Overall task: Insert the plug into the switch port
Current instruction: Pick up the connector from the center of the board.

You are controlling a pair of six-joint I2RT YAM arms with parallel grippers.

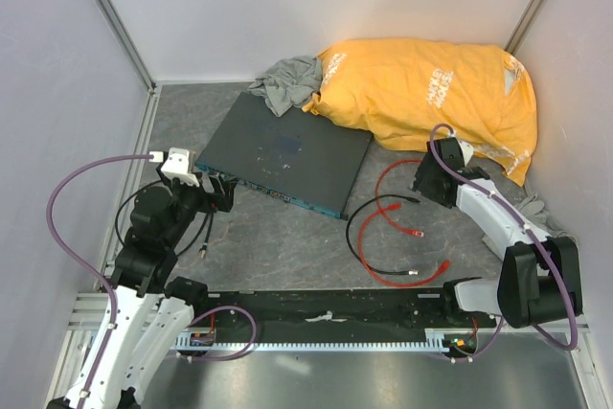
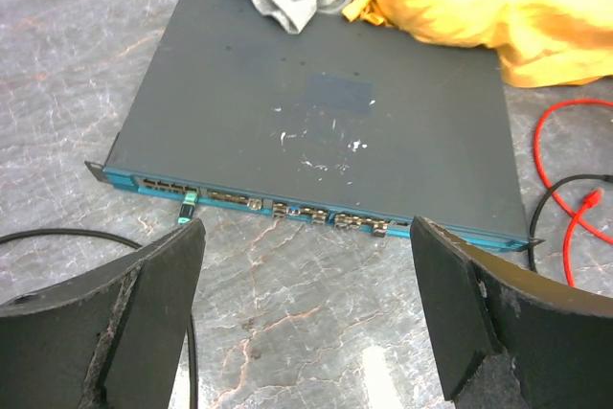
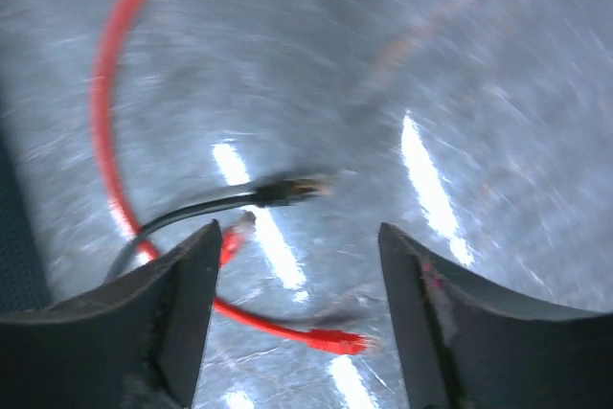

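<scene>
- left gripper [image 2: 308, 261]: released, jaws wide, nothing in them. It hovers well up, facing the switch front near its left end.
- switch [image 1: 283, 146]: flat on the table [image 1: 287, 251]. The port row [image 2: 316, 210] on the blue-green front edge faces the arms. Can't tell which socket is the target.
- red cable [image 1: 352, 235]: loose loops on the table right of the switch, well apart from the port row, with a black cable [image 3: 192, 210] lying among them.
- plug [image 3: 335, 340]: lying on the table, unheld, between the right fingers in the blurred wrist view.
- right gripper [image 3: 297, 237]: jaws apart, grasping nothing, hanging over the cable ends.
- step: looks like the reach for the plug. No grasp yet, insertion not begun.
- next: the right gripper should drop onto the black plug, not the red connector near it. It should pinch the connector body, then carry it left and line it up square with a socket. Cable slack may drag.
</scene>
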